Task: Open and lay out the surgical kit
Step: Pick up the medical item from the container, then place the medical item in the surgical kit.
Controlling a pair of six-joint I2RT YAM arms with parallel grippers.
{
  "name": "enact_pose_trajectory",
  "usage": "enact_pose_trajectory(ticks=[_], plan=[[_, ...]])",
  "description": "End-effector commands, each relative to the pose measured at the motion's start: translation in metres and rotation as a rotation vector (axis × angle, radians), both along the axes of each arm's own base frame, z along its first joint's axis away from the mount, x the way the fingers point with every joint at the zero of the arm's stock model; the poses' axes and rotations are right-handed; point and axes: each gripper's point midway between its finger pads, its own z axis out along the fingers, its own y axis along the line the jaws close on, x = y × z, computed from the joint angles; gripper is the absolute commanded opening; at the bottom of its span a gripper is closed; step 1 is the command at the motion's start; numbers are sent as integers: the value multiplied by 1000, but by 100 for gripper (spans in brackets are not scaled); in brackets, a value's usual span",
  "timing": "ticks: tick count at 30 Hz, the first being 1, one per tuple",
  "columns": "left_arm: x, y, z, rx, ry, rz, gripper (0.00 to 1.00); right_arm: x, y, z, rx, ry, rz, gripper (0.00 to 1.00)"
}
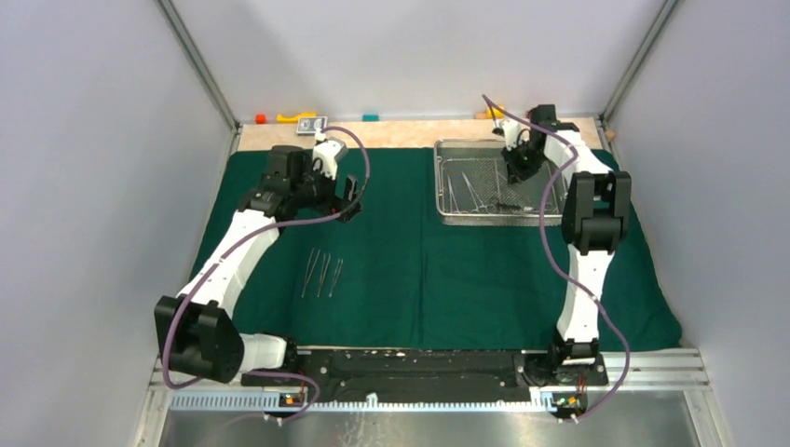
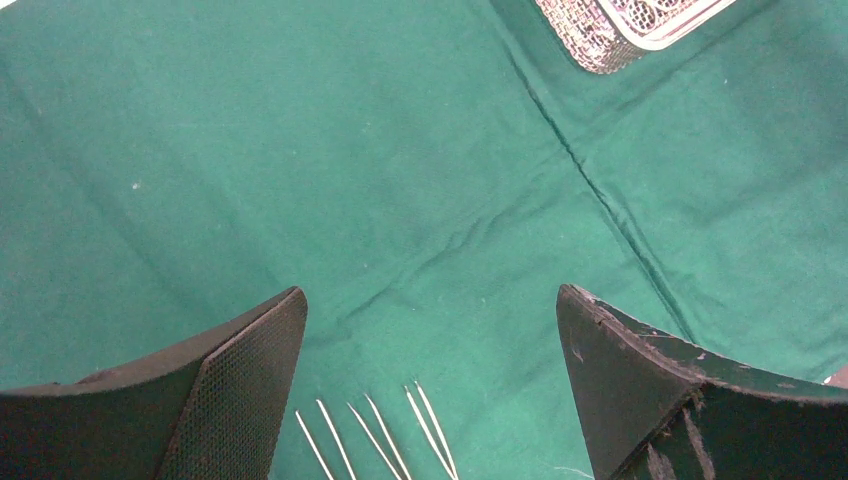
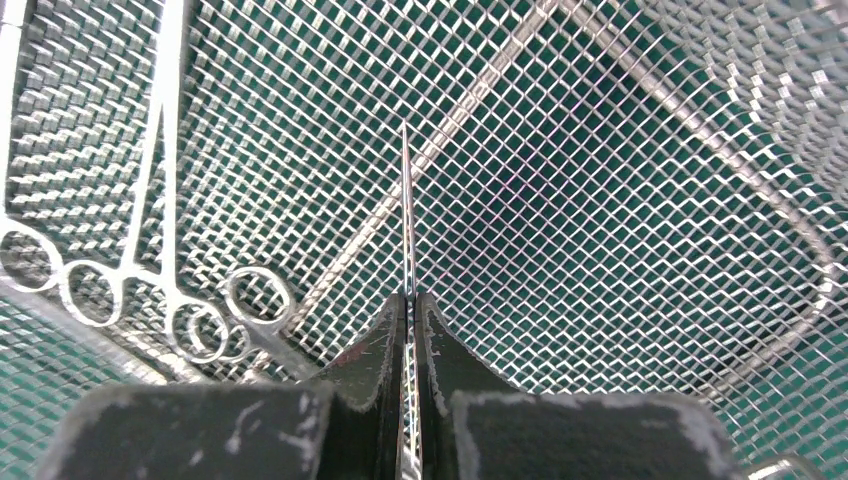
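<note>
The tray (image 1: 484,221) is sitting on the cloth (image 1: 419,279), far right, with clamps (image 1: 466,193) lying in its left half. Three tweezers (image 1: 322,273) are lying side by side, near left.

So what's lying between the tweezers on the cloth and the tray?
Nothing but bare cloth, crossed by a fold crease. The top view shows that whole stretch from tweezers to tray.

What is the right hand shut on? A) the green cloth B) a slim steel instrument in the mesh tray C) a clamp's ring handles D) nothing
B: the right hand pinches a thin steel instrument that sticks out over the floor of the mesh tray.
</note>
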Motion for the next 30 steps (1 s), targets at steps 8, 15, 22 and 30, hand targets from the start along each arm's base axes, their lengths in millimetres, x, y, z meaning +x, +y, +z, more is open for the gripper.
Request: enact_pose_trajectory(ticks=[8,15,22,30], plan=[[20,-31,51,-198,-154,-78,98,-6,66,156,253,-323,25,0],[26,-61,84,-427,-86,-46,96,-49,159,220,438,-473,84,0],[39,-94,110,-613,-38,21,95,-91,233,243,516,-556,89,0],[55,-116,104,-675,37,83,89,-117,269,234,564,-485,85,0]])
